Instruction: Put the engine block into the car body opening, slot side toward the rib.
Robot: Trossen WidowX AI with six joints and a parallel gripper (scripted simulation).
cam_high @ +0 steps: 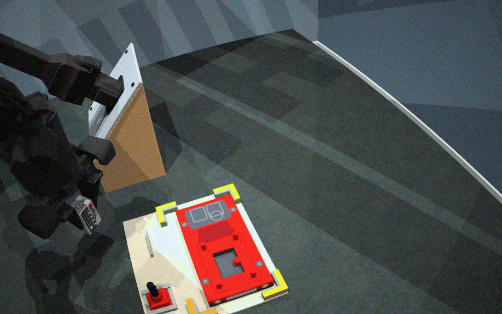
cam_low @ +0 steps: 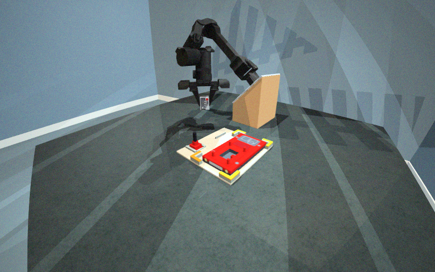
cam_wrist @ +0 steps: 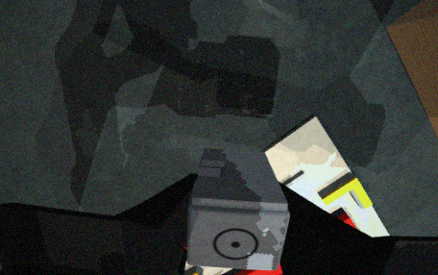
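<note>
I've got the gripper [cam_low: 204, 100] clamped on the block [cam_low: 204, 103], hanging well off the car [cam_high: 223, 248]; looks rigid, light, smooth-sided, so I'd keep the side grip up high.

Dim grey-blue room with a dark tabletop

Plain blue-grey walls [cam_low: 73, 54] with a pale white baseboard strip are rising beyond a dark green-grey mottled tabletop; broad lighter bands and angular shadows are lying across both, while a tan wedge-shaped block with a white sloped face [cam_low: 258, 102] is standing near the back wall.
</note>
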